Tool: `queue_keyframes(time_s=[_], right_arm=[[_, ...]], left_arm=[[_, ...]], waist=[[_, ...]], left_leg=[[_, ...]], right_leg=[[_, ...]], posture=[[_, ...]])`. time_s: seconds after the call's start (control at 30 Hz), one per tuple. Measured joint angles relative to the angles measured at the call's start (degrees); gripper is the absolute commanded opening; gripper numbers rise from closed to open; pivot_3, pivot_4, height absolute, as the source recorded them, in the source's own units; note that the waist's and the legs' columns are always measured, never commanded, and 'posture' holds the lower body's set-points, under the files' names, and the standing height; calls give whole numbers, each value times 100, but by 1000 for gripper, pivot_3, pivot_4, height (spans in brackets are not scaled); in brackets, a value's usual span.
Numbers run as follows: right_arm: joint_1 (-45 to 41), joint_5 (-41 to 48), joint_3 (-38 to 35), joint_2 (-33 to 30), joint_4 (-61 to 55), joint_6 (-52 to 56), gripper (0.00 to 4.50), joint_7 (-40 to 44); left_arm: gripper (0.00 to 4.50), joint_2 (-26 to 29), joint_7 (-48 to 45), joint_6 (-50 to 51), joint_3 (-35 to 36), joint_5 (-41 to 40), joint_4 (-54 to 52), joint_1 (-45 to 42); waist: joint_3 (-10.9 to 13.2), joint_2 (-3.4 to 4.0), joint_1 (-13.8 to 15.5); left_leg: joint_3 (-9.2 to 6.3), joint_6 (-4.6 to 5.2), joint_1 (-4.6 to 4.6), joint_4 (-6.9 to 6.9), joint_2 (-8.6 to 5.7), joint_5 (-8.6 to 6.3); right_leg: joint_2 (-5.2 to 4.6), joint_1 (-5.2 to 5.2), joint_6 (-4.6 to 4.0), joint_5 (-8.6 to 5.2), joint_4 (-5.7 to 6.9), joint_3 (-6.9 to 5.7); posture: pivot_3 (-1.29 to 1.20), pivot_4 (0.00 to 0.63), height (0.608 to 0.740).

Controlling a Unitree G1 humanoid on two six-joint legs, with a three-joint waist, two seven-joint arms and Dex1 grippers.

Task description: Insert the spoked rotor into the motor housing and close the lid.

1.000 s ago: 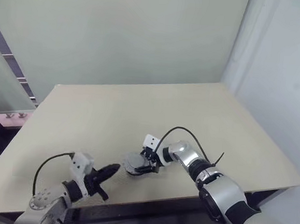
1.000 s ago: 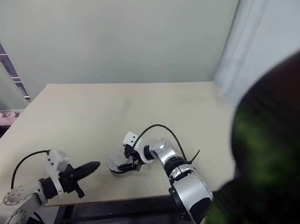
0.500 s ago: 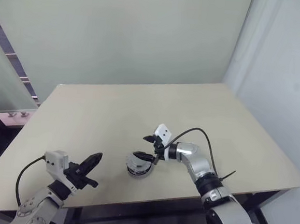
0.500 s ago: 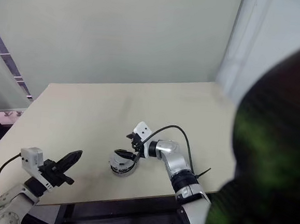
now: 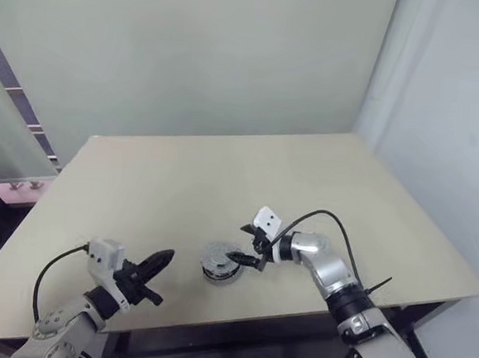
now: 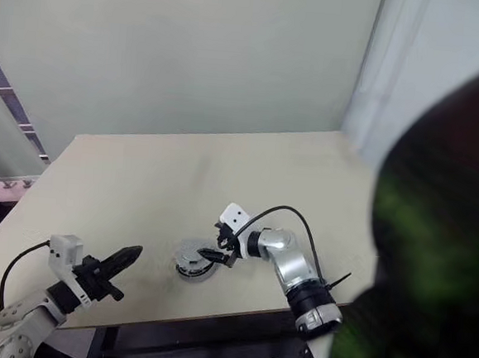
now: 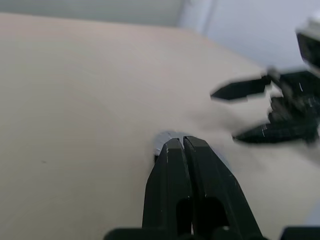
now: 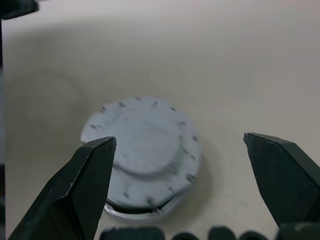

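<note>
Housing (image 8: 142,157) sat near the table's (image 5: 224,169) front edge, capped by a grey lid (image 8: 145,145) that looked slightly askew, a dark gap showing under one side. The right gripper (image 5: 246,250) hovered beside it, splayed wide and empty; the left gripper (image 5: 156,264) was clenched on nothing, well apart. A push from either could probably skew the unseated lid further or slide the assembly. Whether the rotor sat inside was hidden beneath the lid.
</note>
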Motion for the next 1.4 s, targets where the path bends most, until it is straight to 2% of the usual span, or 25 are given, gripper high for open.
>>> queue_keyframes(time_s=[0.4,0.73,1.4], right_arm=[[-1046,-60,217,358,2105,-817,4462,772],[-1482,-266,214,746,3342,-1410,4462,687],[-1715,-553,91,1005,3920,-1652,4462,312]], left_arm=[[0,160,-39,25,23,52,-578,622],[0,283,87,157,51,50,-929,799],[0,222,140,151,48,53,-1121,928]], waist=[[1,0,-30],[1,1,-35],[2,2,-111]], left_leg=[[10,1,5,-21,3,-1],[26,1,8,-20,3,-1],[33,1,18,-25,3,-1]], right_leg=[[3,-7,1,1,-1,12],[4,-8,1,0,-1,29],[6,-5,1,0,0,37]], posture=[[0,0,740],[0,0,740],[0,0,740]])
